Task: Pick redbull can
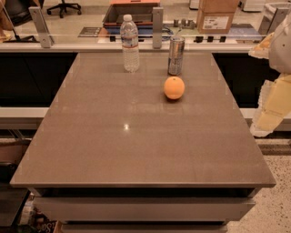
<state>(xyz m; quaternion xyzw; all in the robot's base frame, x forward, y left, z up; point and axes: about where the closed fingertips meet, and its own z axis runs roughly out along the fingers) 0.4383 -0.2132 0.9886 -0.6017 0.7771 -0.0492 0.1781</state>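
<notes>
Redbull can (pixel 176 55) upright on table (pixel 136 150), 12 o'clock of orange (pixel 174 88); water bottle (pixel 130 43) at its 9. Gripper (pixel 271 104) far 3 o'clock, beyond table edge, open.

- Glossy brown counter (pixel 136 150) fills the middle, with a glint of light on it.
- Speckled floor (pixel 273 214) at near right.
- A cardboard box (pixel 217 16) far right, an office chair (pixel 63 7) far left.
- The tool (pixel 273 109) hangs at the right edge.

Single view, raised before the near edge of the desk (pixel 136 150), facing down toward the far edge; whole top in frame — the gripper (pixel 272 107) hangs beyond the right edge.
</notes>
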